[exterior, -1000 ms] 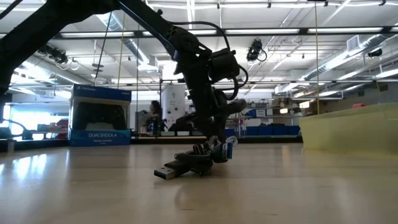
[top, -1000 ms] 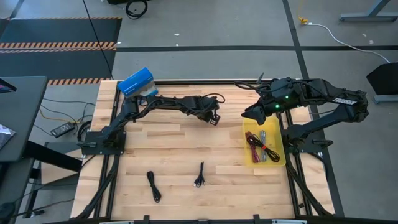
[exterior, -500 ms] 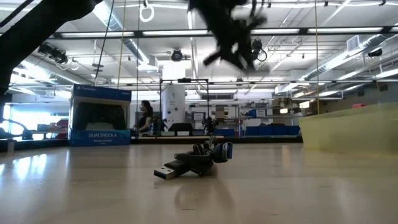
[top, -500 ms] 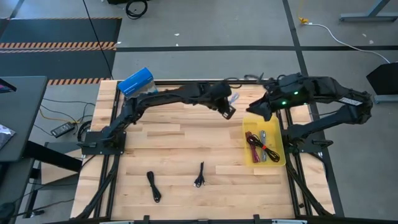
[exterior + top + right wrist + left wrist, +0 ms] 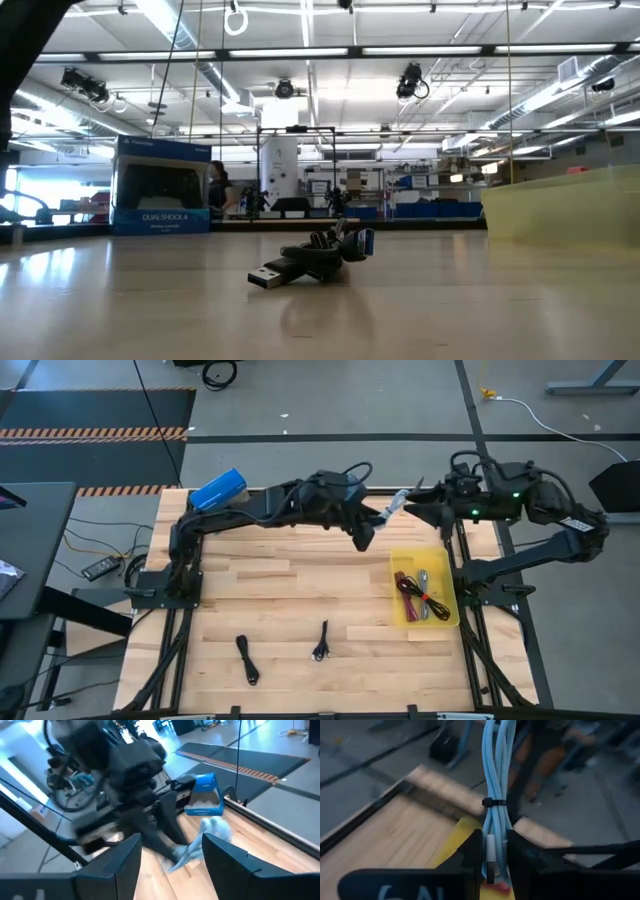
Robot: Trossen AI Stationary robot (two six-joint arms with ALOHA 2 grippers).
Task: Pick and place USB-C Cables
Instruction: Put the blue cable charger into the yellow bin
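Your left gripper [image 5: 372,525] is raised over the far side of the worktop [image 5: 270,590], near its right half, with its fingers [image 5: 470,852] closed tight on the pale blue cable [image 5: 496,785]. The bundle is held by a black tie and sticks out past the fingertips toward the right arm. Your right gripper [image 5: 425,512] sits just beyond that cable's free end, above the far right corner, fingers [image 5: 227,855] partly open and holding nothing.

Look at the yellow tray [image 5: 447,610] by the right edge: it contains a maroon cable [image 5: 404,586], a silver-grey cable [image 5: 423,580] and a black cable with an orange tie [image 5: 432,603]. Two more black cables lie loose near the front edge, one toward the left [image 5: 246,658] and one near the middle [image 5: 322,644]. The blue box [image 5: 218,491] stands at the far left corner.
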